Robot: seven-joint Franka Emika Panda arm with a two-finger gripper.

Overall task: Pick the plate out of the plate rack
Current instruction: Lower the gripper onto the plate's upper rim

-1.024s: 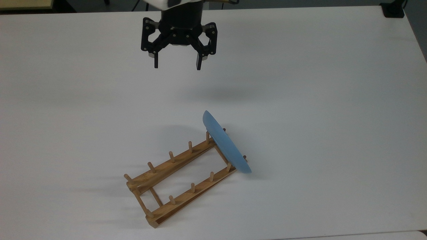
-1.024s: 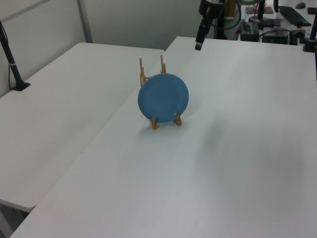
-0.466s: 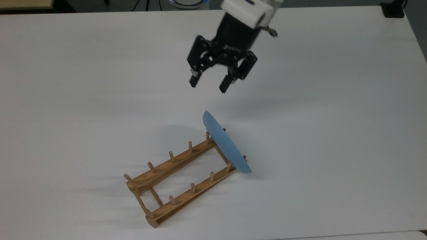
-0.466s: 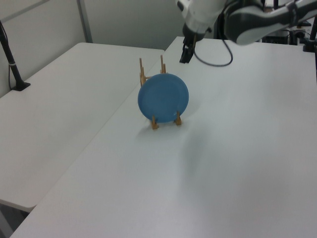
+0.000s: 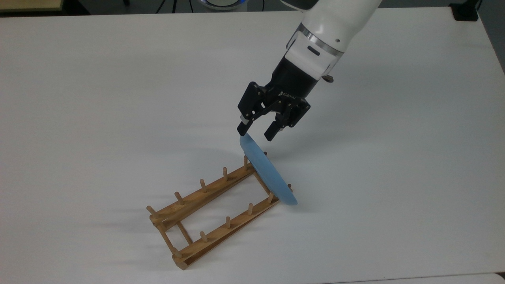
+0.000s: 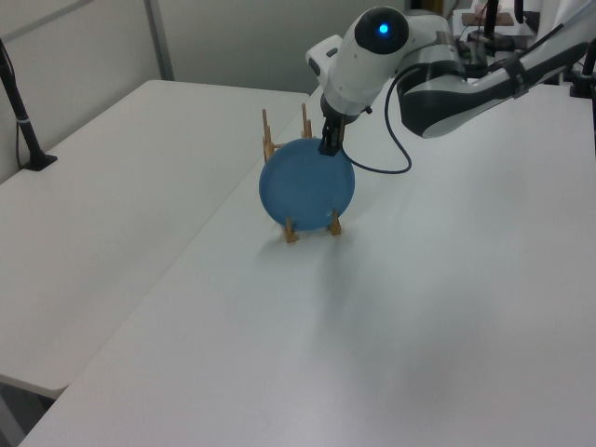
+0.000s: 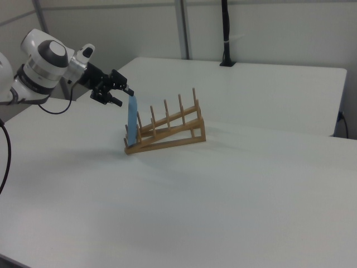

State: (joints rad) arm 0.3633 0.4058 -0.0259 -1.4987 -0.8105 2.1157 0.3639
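Arm is reaching down at a slant, open gripper (image 5: pixel 257 131) hovering at the top edge of the plate (image 5: pixel 268 172), fingers not yet astride the rim. Plate is standing upright in the plate rack's (image 5: pixel 205 205) end slot, top view's right.

The plate (image 5: pixel 267 172) is seen as plain light blue, the plate rack (image 5: pixel 205 211) as light-brown wood. The gripper (image 5: pixel 257 132) is coloured black, the arm (image 5: pixel 329 27) white with a grey band. The desk (image 5: pixel 98 98) is plain white.
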